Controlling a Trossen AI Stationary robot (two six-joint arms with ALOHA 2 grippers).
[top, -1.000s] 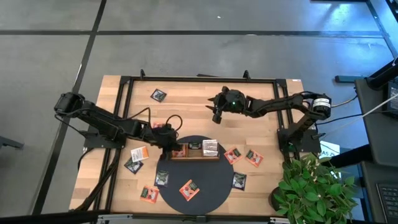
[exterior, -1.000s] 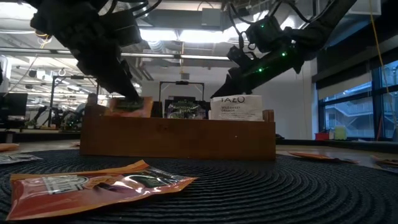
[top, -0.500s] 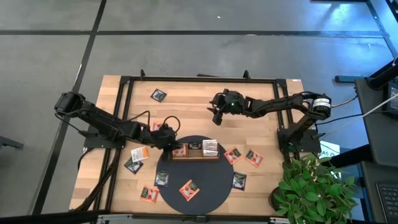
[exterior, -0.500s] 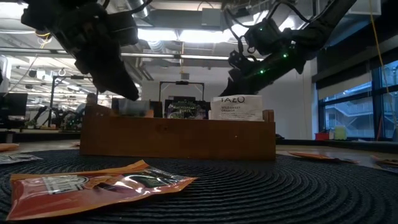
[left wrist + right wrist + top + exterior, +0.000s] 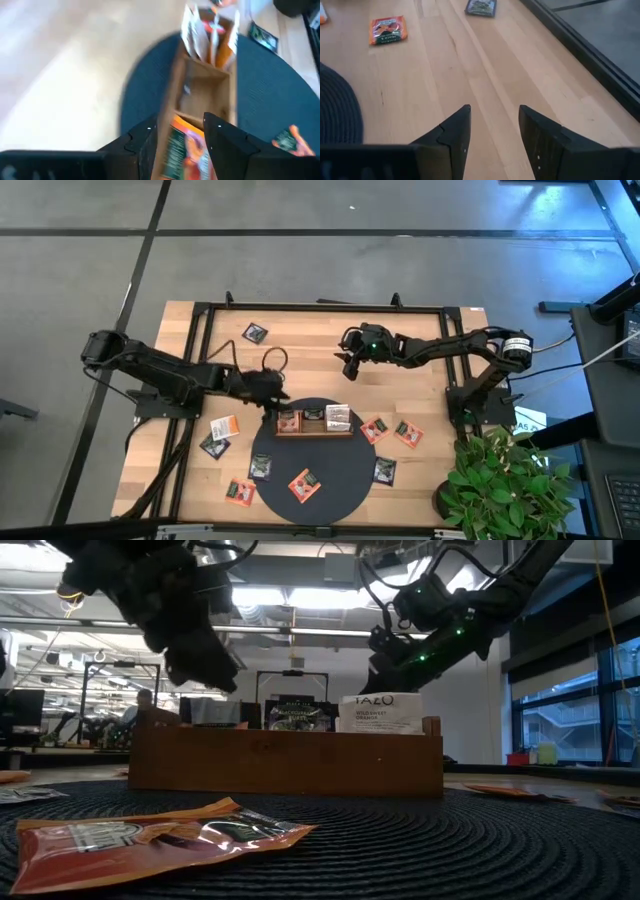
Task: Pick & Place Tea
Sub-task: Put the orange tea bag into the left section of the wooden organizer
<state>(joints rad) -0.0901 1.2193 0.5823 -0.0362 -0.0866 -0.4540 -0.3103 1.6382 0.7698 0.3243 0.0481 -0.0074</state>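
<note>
The long wooden tray (image 5: pixel 314 432) stands on the round dark mat (image 5: pixel 338 465). An orange-red sachet (image 5: pixel 184 151) stands in its left compartment, a dark one (image 5: pixel 295 716) in the middle and white ones (image 5: pixel 380 712) on the right. My left gripper (image 5: pixel 276 396) is open and empty just above the tray's left end; in the left wrist view (image 5: pixel 185 132) its fingers stand either side of the orange-red sachet without touching it. My right gripper (image 5: pixel 349 364) is open and empty above bare wood beyond the tray.
Loose sachets lie around. A dark one (image 5: pixel 255 333) is at the far left and a white one (image 5: pixel 224 427) and a dark one (image 5: pixel 214 444) lie left of the mat. An orange-red one (image 5: pixel 304 485) lies on the mat and two more (image 5: pixel 374 429) (image 5: pixel 407 433) to its right. A plant (image 5: pixel 500 480) stands at the near right corner.
My left gripper has let go of the orange-red sachet, which has sunk from above the tray wall into the left compartment. The gripper has risen and drawn back toward the table's far left.
</note>
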